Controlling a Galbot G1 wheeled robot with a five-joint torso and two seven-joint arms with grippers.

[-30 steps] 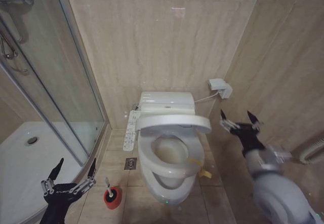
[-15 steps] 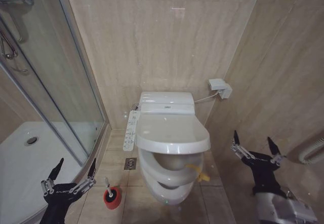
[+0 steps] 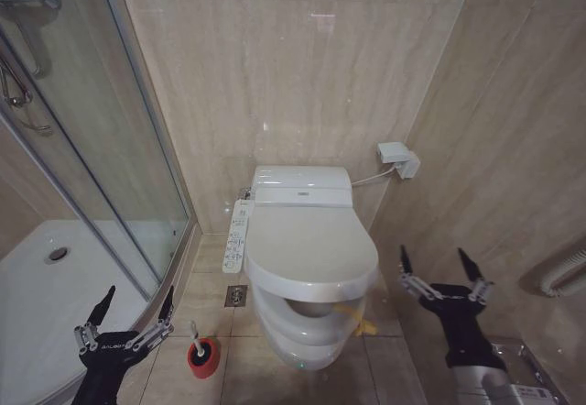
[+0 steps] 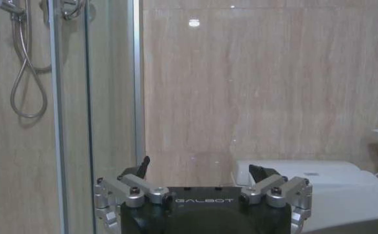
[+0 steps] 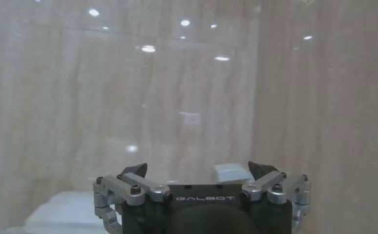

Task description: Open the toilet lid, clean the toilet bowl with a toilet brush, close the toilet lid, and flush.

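Observation:
The white toilet lid (image 3: 309,245) is tilted low over the ring seat (image 3: 307,332), with a gap at the front. Through that gap shows a sliver of the toilet bowl (image 3: 308,311); the lid hides the rest. A yellow tag (image 3: 355,320) hangs at the right rim. The toilet brush (image 3: 194,334) stands in its red holder cup (image 3: 203,355) on the floor left of the toilet. My right gripper (image 3: 430,254) (image 5: 196,168) is open and empty, right of the toilet and apart from the lid. My left gripper (image 3: 140,291) (image 4: 198,165) hangs open by the shower edge, left of the brush.
A glass shower screen (image 3: 110,148) and white shower tray (image 3: 37,286) stand on the left. The cistern (image 3: 302,185) backs onto the tiled wall, a control strip (image 3: 238,235) runs along its left side, and a white wall box (image 3: 398,158) sits on the right. A floor drain (image 3: 236,296) lies beside the toilet.
The lid has swung down from half-raised to low over the seat. My right gripper has drawn back and lowered away from the lid. The left arm has stayed still.

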